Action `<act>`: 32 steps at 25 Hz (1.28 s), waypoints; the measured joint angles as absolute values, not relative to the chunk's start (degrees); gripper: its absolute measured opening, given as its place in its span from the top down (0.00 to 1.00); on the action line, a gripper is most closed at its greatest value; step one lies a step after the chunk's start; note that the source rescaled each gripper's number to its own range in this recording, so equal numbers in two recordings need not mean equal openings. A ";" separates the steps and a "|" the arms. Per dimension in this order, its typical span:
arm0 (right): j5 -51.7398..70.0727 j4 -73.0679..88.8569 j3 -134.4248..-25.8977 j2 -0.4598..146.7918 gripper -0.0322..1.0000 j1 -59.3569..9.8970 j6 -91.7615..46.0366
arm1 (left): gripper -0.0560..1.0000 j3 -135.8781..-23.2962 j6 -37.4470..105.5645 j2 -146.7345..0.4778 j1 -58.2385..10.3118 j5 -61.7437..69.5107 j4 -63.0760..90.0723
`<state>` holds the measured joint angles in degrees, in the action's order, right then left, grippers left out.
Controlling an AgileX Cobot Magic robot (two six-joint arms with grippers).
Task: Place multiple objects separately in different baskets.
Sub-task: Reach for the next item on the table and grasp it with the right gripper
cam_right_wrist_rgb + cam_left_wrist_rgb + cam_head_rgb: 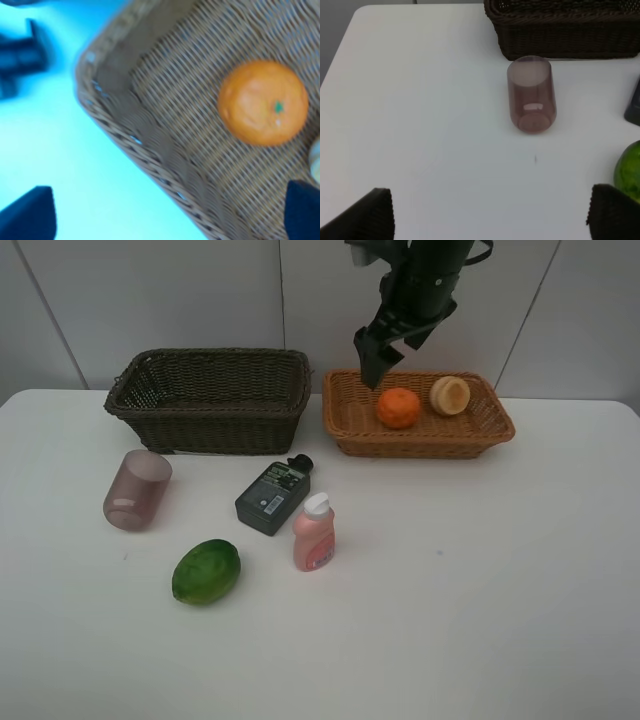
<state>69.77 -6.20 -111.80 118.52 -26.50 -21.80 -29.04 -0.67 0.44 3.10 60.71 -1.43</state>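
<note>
The right gripper (385, 360) hangs above the left end of the orange-tan basket (420, 443), which sits at the far edge of the table (480, 590), right of the middle. In its wrist view the fingers (30, 215) stand well apart with nothing between them, the basket's corner and the orange on its wicker floor below. Two things lie inside this basket: the orange (398, 407) near the middle and the pale tan round thing (449, 395) just beside it, toward the right end.

The dark brown basket (210, 420) stands at the far edge nearer the far left corner, just beside the tan one but apart from it.

The other four things are on the open table. The purple cup (137, 490) lies on its side near the left edge, in front of the dark basket. The dark-green bottle (273, 497) lies flat near the middle, black cap toward the far edge. The pink bottle (314, 533) stands just beside it, and the green fruit (206, 571) sits nearer the front edge.

The left gripper (490, 200) shows only in its own wrist view – fingers (370, 217) wide apart and empty over bare table by the left edge.
</note>
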 joint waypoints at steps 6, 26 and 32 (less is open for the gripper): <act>69.64 -6.50 -111.80 117.22 0.00 -31.19 -22.12 | 0.00 -29.04 -0.67 0.44 3.10 60.71 -1.43; 69.90 -5.97 -111.80 117.22 0.01 -43.17 -30.63 | 0.00 -29.04 -0.67 0.44 3.10 60.71 -1.43; 69.81 -6.18 -111.15 117.11 0.02 -46.01 -31.09 | 0.00 -29.04 -0.67 0.44 3.10 60.71 -1.43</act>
<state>69.81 -6.18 -111.15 117.11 -46.01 -31.09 -29.04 -0.67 0.44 3.10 60.71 -1.43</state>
